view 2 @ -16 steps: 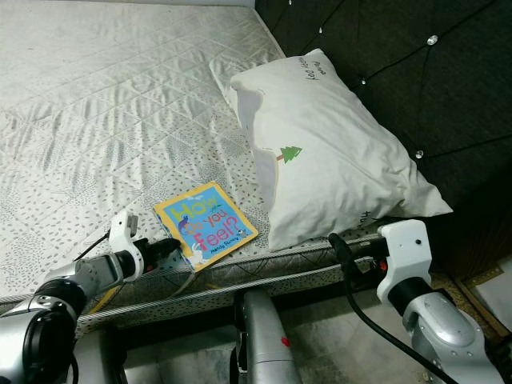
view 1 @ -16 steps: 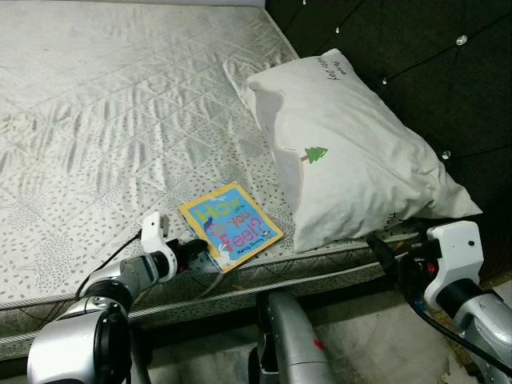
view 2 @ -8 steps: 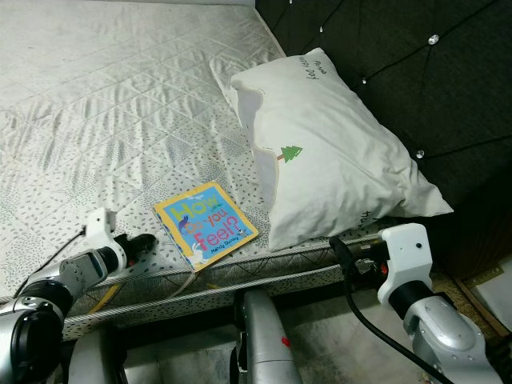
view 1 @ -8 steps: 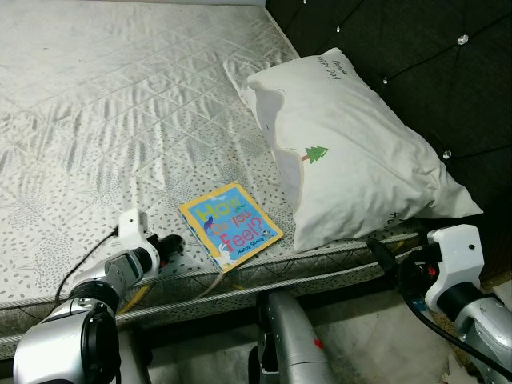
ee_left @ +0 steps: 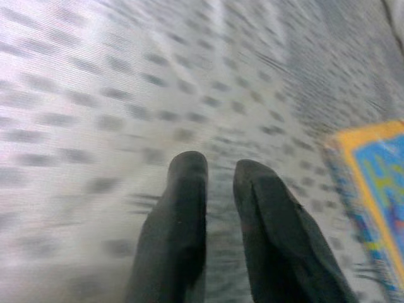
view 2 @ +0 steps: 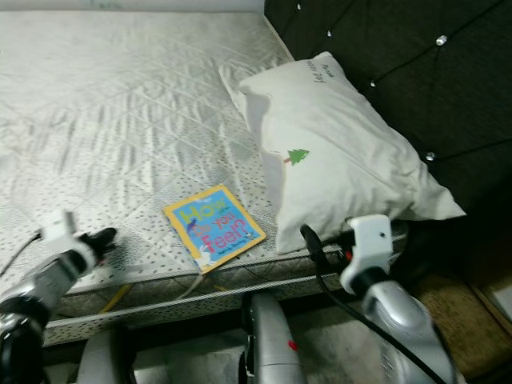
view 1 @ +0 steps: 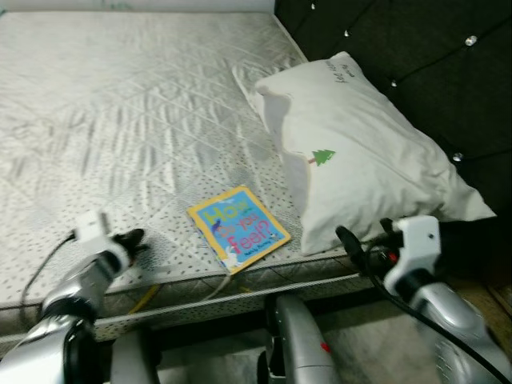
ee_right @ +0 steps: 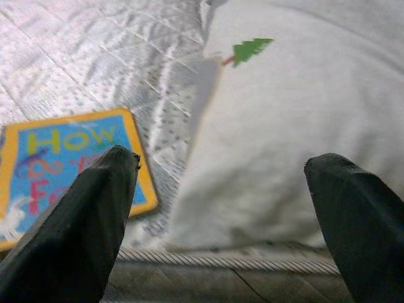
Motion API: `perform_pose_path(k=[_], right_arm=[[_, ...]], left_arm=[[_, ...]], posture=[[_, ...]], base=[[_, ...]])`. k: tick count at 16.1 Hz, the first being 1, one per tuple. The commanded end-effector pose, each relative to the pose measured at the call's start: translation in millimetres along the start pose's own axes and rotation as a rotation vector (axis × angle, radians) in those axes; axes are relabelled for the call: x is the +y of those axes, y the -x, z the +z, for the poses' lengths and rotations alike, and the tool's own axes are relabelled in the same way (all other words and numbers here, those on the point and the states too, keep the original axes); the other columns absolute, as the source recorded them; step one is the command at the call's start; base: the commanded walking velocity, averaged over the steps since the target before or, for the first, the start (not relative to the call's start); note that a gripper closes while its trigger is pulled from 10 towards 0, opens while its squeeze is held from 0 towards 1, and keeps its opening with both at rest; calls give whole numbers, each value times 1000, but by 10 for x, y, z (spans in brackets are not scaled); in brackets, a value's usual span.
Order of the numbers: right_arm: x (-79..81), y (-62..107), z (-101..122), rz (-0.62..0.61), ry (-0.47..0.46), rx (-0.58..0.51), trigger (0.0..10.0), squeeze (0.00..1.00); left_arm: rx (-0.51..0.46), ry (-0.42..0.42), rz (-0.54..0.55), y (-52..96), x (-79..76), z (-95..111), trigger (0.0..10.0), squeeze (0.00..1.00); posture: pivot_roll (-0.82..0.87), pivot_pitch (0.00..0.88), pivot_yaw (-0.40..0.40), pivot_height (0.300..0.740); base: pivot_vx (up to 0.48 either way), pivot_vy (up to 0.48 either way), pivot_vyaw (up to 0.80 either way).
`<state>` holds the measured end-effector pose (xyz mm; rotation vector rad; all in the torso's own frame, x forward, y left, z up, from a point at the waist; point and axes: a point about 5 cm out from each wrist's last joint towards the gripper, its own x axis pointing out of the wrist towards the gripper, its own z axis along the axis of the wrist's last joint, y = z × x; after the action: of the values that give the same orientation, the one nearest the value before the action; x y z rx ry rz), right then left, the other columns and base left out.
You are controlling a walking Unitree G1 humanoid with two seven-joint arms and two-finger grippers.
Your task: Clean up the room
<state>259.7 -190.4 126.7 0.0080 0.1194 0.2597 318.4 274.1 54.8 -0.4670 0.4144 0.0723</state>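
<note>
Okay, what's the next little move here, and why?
Probably ease the open right gripper forward and left toward the book. The book lies flat near the mattress edge beside the pillow, while the left gripper, fingers nearly together, sits off to its side.

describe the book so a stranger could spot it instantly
Start at the grey quilted mattress and follow its near edge toward the dark headboard. The book lies flat there, just left of the white pillow with the small green tree. It is thin and square, with a yellow border and a blue cover.
</note>
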Motion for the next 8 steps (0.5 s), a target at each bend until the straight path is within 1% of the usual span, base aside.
perform_pose_path(k=[1,2,4,5,6,7,8], right_arm=[[10,-47,-20,-4,0,-3,10000,0],[34,-97,-22,0,-12,-9,10000,0],[61,-187,-24,-2,-63,-17,10000,0],[75,-236,-38,-2,-82,-17,10000,0],[98,-273,-60,-2,-99,-11,10000,0],[111,-286,-79,-2,-110,-4,10000,0],[111,-286,-79,-2,-110,-4,10000,0]], left_arm=[[-43,-7,37,48,97,74,10000,1000],[-62,-22,59,72,140,108,10000,1000],[-133,-91,80,137,167,185,10000,1000],[-186,-115,71,196,121,196,10000,1000],[-239,-139,75,289,54,170,10000,1000],[-250,-161,71,336,10,135,10000,1000],[-250,-161,71,336,10,135,10000,1000]], posture=[[-117,35,-57,537],[-99,26,-55,537],[-73,14,-50,537],[-52,3,-44,537],[-41,0,-41,537],[-29,0,-39,537],[-29,0,-39,537]], base=[[0,0,0],[0,0,0],[0,0,0],[0,0,0],[0,0,0],[0,0,0],[0,0,0]])
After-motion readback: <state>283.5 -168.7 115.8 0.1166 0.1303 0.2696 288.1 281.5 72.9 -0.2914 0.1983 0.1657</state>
